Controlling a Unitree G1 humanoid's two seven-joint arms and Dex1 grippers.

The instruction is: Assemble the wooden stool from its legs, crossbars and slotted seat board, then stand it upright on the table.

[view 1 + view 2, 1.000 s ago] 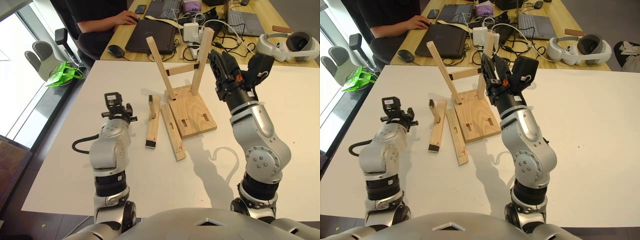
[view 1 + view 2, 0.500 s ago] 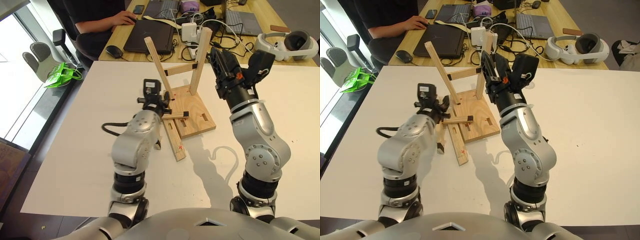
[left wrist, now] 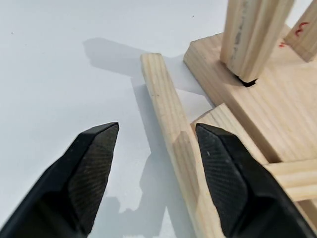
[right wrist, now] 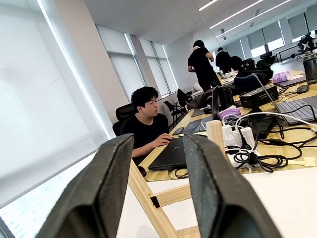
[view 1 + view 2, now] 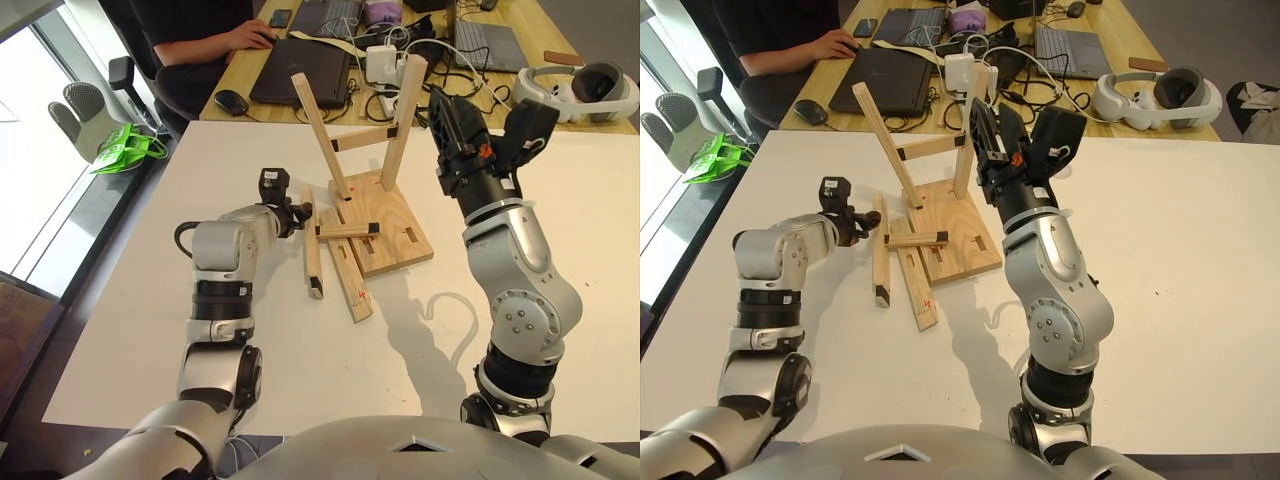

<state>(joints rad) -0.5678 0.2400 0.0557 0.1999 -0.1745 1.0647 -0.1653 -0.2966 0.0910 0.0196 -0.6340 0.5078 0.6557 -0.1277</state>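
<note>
Roughly half the stool looks built, as far as I can judge: the seat board [image 5: 398, 212] lies flat on the white surface [image 5: 140, 310] with two upright legs [image 5: 322, 135] plugged into its far slots and a crossbar [image 5: 362, 138] joining them. What is left lies loose at the board's near-left edge: a first loose leg [image 5: 312, 255], a second loose leg [image 5: 346, 268] just beside it, and a short crossbar [image 5: 348, 230] already fitted into the first leg, sticking out over the second. Those need fitting into the near slots before the stool can be turned onto its feet. The left arm reaches low across the surface, its left fingers [image 3: 94, 163] apart, with the end of the first loose leg lying between them, not yet gripped. The right arm stands raised just beside the right-hand upright leg, its right fingers [image 4: 213, 188] apart and holding nothing.
</note>
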